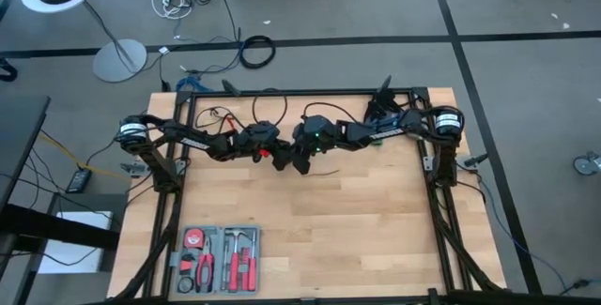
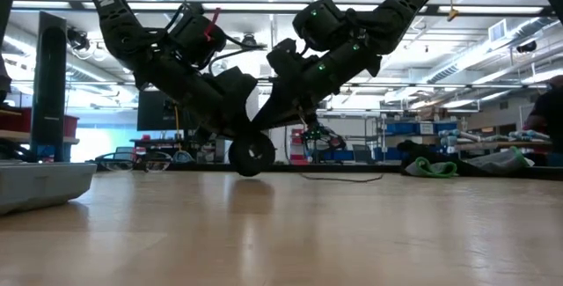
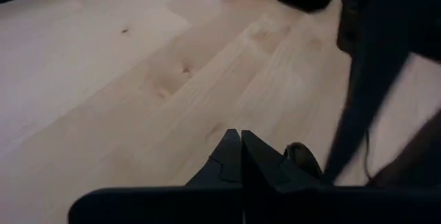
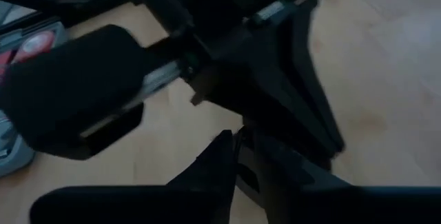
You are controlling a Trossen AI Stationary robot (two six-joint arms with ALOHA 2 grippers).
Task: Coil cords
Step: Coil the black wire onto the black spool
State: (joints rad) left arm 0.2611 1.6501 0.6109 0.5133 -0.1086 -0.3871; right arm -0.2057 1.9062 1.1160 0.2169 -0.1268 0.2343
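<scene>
- I have both grippers meeting low over the far middle of the wooden table (image 1: 376,221), so one can work the cord against the other.
- The left gripper (image 3: 240,156) is closed, fingertips touching; I can't tell what it pins.
- The right gripper (image 4: 236,148) looks barely parted; I can't tell if it grips.
- A round dark shape shows at the grippers' ends; a thin cord (image 2: 339,178) trails beside it.
- The tool case (image 1: 217,259) sits apart at the near edge.

A light wooden table (image 1: 357,221) carries a tool case (image 1: 218,259) and thin black cord (image 1: 326,170).
</scene>
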